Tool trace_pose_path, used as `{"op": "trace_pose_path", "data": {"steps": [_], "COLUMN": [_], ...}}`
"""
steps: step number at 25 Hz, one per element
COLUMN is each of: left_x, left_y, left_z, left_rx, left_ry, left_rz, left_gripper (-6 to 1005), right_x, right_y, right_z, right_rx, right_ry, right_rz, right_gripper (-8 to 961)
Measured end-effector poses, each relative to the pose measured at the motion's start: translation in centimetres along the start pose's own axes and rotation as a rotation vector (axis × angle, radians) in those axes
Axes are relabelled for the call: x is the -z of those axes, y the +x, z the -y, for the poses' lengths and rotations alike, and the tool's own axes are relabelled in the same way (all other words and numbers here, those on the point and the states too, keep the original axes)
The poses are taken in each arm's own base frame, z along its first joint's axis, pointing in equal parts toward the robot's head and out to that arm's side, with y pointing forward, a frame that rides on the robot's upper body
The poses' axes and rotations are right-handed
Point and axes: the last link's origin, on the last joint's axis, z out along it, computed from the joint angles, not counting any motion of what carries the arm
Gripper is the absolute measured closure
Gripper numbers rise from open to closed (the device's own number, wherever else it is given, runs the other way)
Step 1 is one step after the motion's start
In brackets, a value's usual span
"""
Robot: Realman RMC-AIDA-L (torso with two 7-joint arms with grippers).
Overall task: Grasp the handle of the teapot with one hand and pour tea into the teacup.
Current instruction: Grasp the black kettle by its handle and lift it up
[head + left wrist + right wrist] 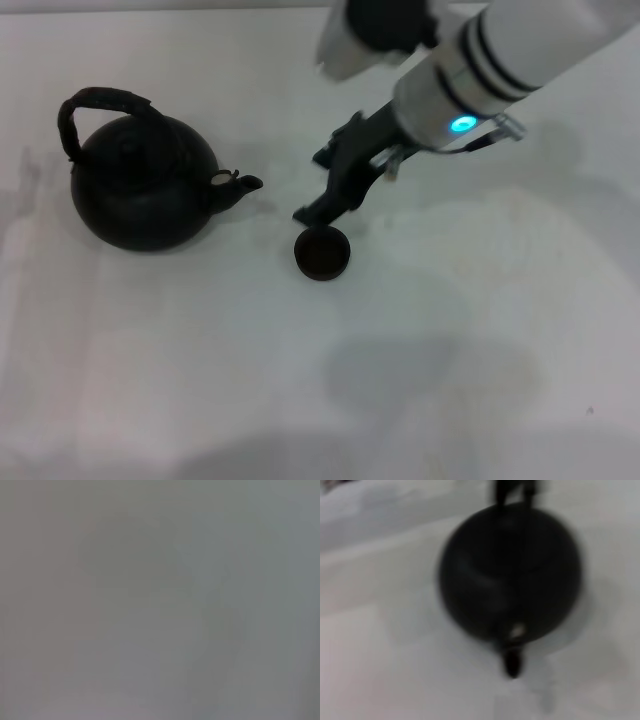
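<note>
My right gripper angled down at teacup's 12 o'clock, finger gap indiscernible, teapot at 9 o'clock

White bench, plain pale surface with faint shadows and slight creases, fills the head view. Teapot stands on it at the robot's left, round matte black body, arched handle tilted toward the far-left side, short spout pointing right toward the teacup. Teacup sits on the bench right of the spout, apart from the pot, small, dark, round, upright; right wrist view shows the same teapot on the white surface, spout toward the camera.
</note>
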Motion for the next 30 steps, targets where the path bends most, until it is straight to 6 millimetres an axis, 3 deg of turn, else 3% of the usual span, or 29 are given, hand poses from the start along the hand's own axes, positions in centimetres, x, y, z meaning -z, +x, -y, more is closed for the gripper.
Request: {"op": "trace_pose_path", "data": {"steps": [2, 7, 11, 12, 14, 21, 26, 30], "left_x": [0.1, 0.2, 0.2, 0.2, 0.2, 0.3, 0.8, 1.3], "left_y": [0.0, 0.0, -0.1, -0.1, -0.1, 0.1, 0.0, -0.2], "left_z": [0.2, 0.3, 0.3, 0.3, 0.3, 0.8, 1.1, 1.3], "left_rx": [-0.005, -0.006, -0.008, -0.01, -0.012, -0.042, -0.051, -0.055], "left_ry": [0.003, 0.006, 0.008, 0.008, 0.009, 0.004, 0.007, 0.011], "left_rz": [0.0, 0.002, 0.008, 0.008, 0.009, 0.008, 0.016, 0.027], "left_gripper": [361, 362, 361, 361, 361, 360, 360, 360], "right_x": [1.2, 2.8, 3.9, 4.3, 4.5, 6.4, 7.0, 6.9], "right_y": [1.2, 3.6, 6.7, 8.2, 8.9, 15.2, 17.4, 16.8], "right_z": [1.9, 4.3, 6.6, 7.6, 8.0, 10.3, 10.9, 10.9], "right_rx": [-0.123, -0.278, -0.43, -0.516, -0.563, -0.929, -0.954, -0.76], "right_ry": [0.041, 0.133, 0.274, 0.355, 0.387, 0.655, 0.81, 1.013], "right_rz": [0.082, 0.195, 0.318, 0.389, 0.424, 0.636, 0.619, 0.552], "right_gripper": [76, 75, 75, 75, 75, 81, 79, 80]}}
